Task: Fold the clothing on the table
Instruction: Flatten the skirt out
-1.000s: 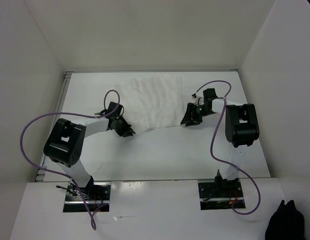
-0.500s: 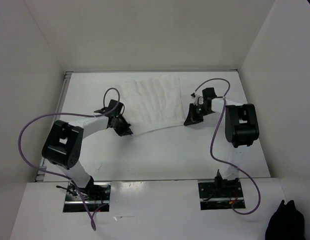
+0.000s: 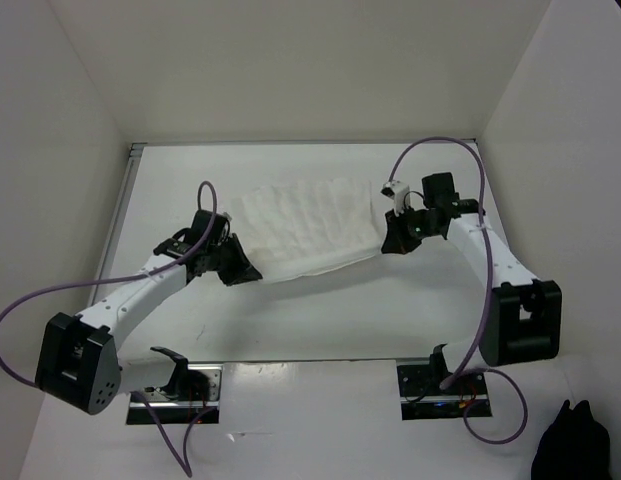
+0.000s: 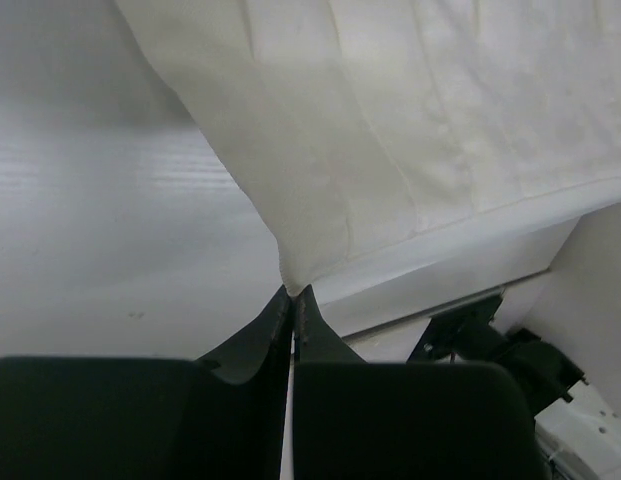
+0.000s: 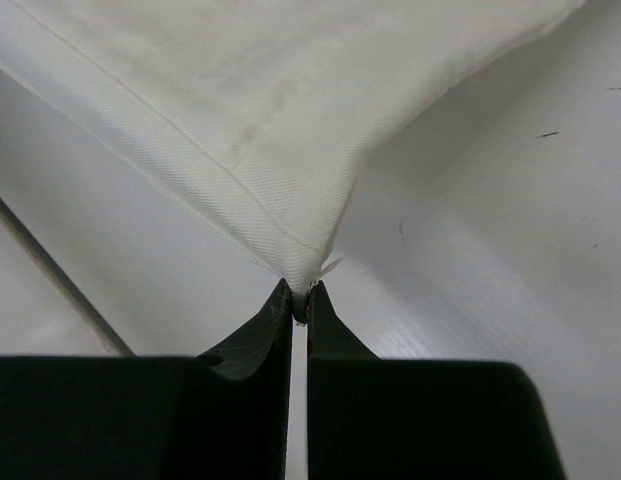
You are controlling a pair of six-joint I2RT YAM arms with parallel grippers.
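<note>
white clothing (image 3: 308,222) pinched at one corner each by left gripper (image 3: 247,272) and right gripper (image 3: 392,243); wrist views crop its far edge

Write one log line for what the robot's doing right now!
left pincer: shut on clothing corner | right pincer: shut on clothing corner | near edge: stretched between them

clothing (image 3: 308,222): no readable print or tag
table (image 3: 330,305): no readable marks
arm bases (image 3: 175,392), at 6 o'clock: wiring and plates, any lettering too small to read
</note>
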